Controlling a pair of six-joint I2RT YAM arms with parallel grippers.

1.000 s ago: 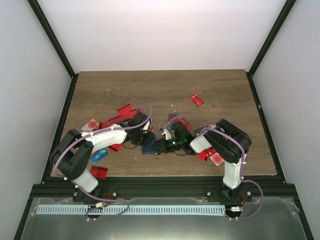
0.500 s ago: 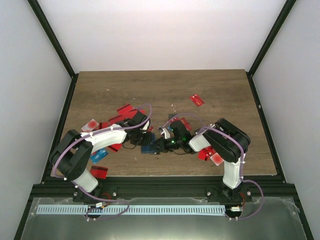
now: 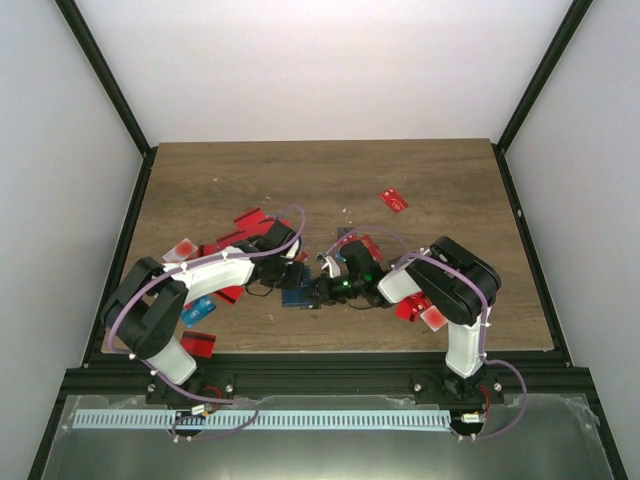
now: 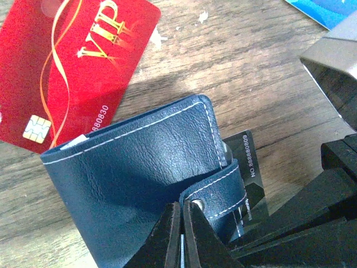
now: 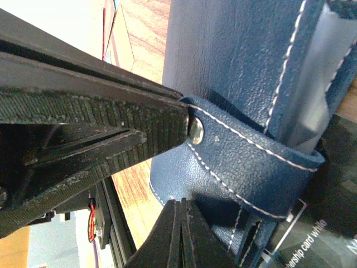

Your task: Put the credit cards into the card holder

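Wooden table (image 3: 450, 190) seen from above, with two black and white arms bolted at its near edge. The left arm (image 3: 215, 272) and right arm (image 3: 455, 285) bend inward and meet near the table's middle.

Nearest, a red card (image 3: 198, 343) lies by the left arm's base, with a teal card (image 3: 203, 306) just beyond it. More red cards (image 3: 412, 307) lie under the right arm's elbow.

Between the arms is the navy holder (image 4: 128, 167), leather with white stitching. Its strap (image 4: 220, 192) curls round one edge. The left claw (image 4: 182, 237) is pressed together on the strap's end, right at the metal snap (image 5: 196, 129). The right claw (image 5: 179, 226) is also pressed together, its tips against the holder just below the strap. Whether anything thin sits between them cannot be told. A black card (image 4: 249, 162) pokes out from beneath the strap side. Behind the holder lies a VIP card (image 4: 72, 67), red with gold lettering, one edge hidden by the holder.

Farther off, a cluster of cards (image 3: 250, 220), mostly red, lies beyond the left claw. One lone card (image 3: 394, 200) sits farthest back, well apart.

Since a second ago, the right claw has edged slightly left, closer onto the holder. The holder, the left arm and the loose cards lie as before.
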